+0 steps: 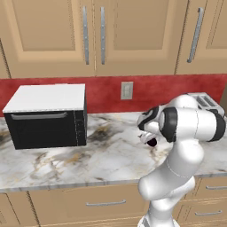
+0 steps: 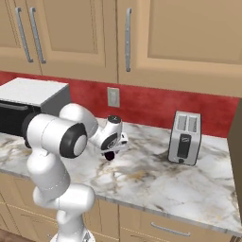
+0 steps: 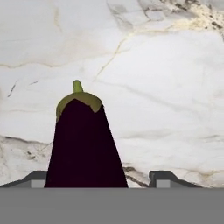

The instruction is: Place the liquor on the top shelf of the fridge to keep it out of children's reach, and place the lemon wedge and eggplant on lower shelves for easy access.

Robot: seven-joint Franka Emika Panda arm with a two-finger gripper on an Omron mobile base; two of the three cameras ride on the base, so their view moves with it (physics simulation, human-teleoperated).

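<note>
The eggplant (image 3: 85,144) is seen in the hand view lying between the two dark finger tips, one (image 3: 33,178) at the lower left and the other (image 3: 164,177) at the lower right of that view. The fingers are set apart, with a clear gap to the vegetable on the right side; on the left side the tip is just beside its dark skin, and contact cannot be told. No grip is shown, so the gripper (image 2: 109,152) is judged to straddle the eggplant rather than hold it.

The eggplant's long axis is seen running away from the hand, its broad purple body nearest the fingers and its green cap and stem pointing toward the far part of the marble counter (image 3: 166,78). The closing line of the fingers is thus crossed by the short width of the body, which is judged a fair line for a pinch.

In the base views the gripper (image 1: 150,139) is held low over the counter (image 2: 189,184), between the microwave (image 1: 46,116) and the toaster (image 2: 185,137), with a dark shape beneath it taken to be the eggplant (image 2: 109,156).
</note>
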